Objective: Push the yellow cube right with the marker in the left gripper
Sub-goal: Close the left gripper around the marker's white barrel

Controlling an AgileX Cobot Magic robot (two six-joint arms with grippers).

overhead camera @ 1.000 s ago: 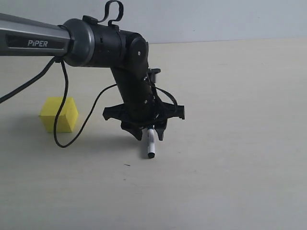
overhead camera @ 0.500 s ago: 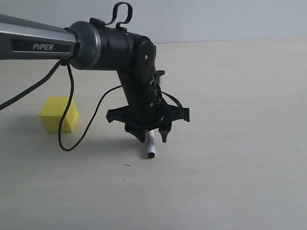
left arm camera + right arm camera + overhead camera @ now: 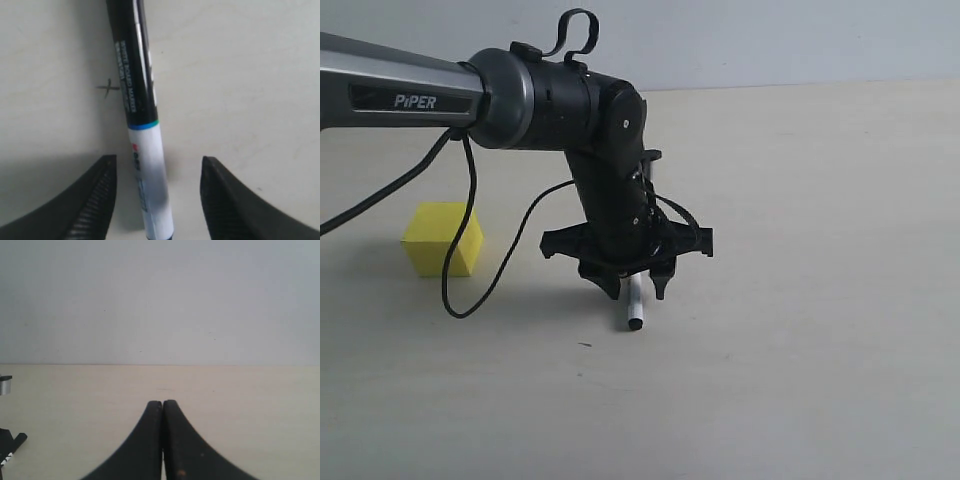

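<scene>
The yellow cube [image 3: 442,238] sits on the table at the left, well apart from my left gripper [image 3: 636,294], which points down over the middle. The marker [image 3: 634,305] lies on the table between its fingers, one black end toward the exterior camera. In the left wrist view the marker [image 3: 142,130] runs between the two black fingertips [image 3: 106,172] with a gap on each side, so my left gripper [image 3: 156,165] is open around it. My right gripper [image 3: 163,402] is shut on nothing and does not show in the exterior view.
The left arm's black cable [image 3: 470,270] loops down in front of the cube's right side. The beige table [image 3: 820,300] runs to a pale wall behind. A small dark mark [image 3: 584,345] lies on the table before the gripper.
The left arm has shifted slightly right and settled. The marker's near end has stayed at about the same spot. The cube has not moved.
</scene>
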